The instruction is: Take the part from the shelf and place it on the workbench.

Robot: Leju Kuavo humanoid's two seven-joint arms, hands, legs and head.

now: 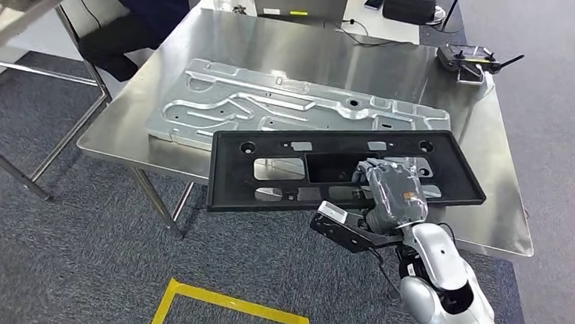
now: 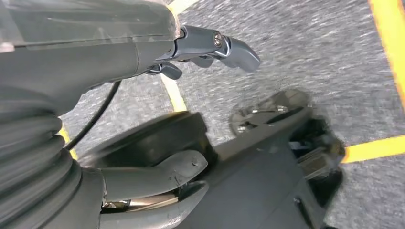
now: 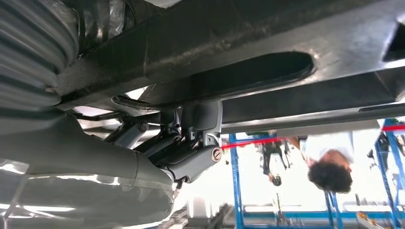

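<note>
The right hand point(image 1: 391, 190) grips the long black part point(image 1: 284, 173) along its near edge — held flat over the steel worktop's point(image 1: 493, 143) front edge, above the silver panel point(image 1: 272, 105). The left hand point(image 2: 157, 119) hangs over the floor, fingers apart, holding nothing.

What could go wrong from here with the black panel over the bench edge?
1. The right hand grips the black panel well off its centre, so the long free end may sag or twist out.
2. A stamped metal sheet already lies on the workbench just beyond; the panel could land on it and rock.
3. Much of the panel overhangs the near edge; released here, it may tip off.
</note>
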